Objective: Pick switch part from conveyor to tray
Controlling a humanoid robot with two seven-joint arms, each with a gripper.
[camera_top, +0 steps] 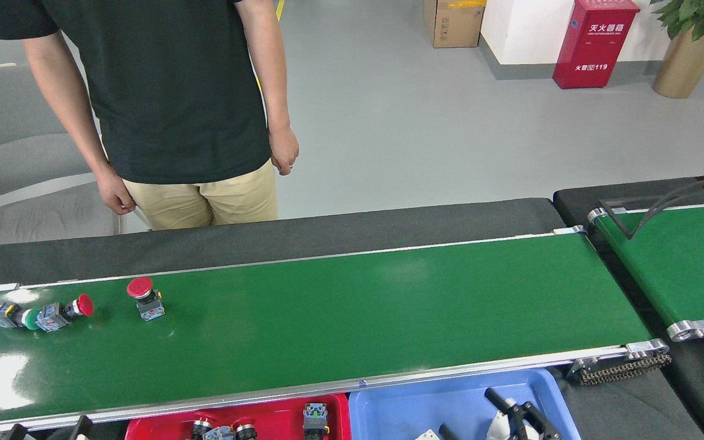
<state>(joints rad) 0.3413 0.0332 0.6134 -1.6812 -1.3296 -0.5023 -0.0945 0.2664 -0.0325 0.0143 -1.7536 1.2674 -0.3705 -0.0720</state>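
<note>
Right end effector [520, 421]: low over the blue tray [450, 406], near edge of view; fingers mostly cut off, so I cannot tell spread or pinching. White switch part [428, 435]: a sliver visible inside that tray. Left end effector: only fingertips visible, at the bottom left edge. Conveyor [352, 305]: three button switches [144, 297] remain far left. Advice: release low, then lift straight clear.

The long green conveyor [340, 311] carries only three switch parts, all near its left end — a red mushroom-button switch [145, 297] standing upright toward the far rail, and, just left of it, a red-capped switch [65, 310] and a green-capped switch [10, 315] lying touching.
</note>
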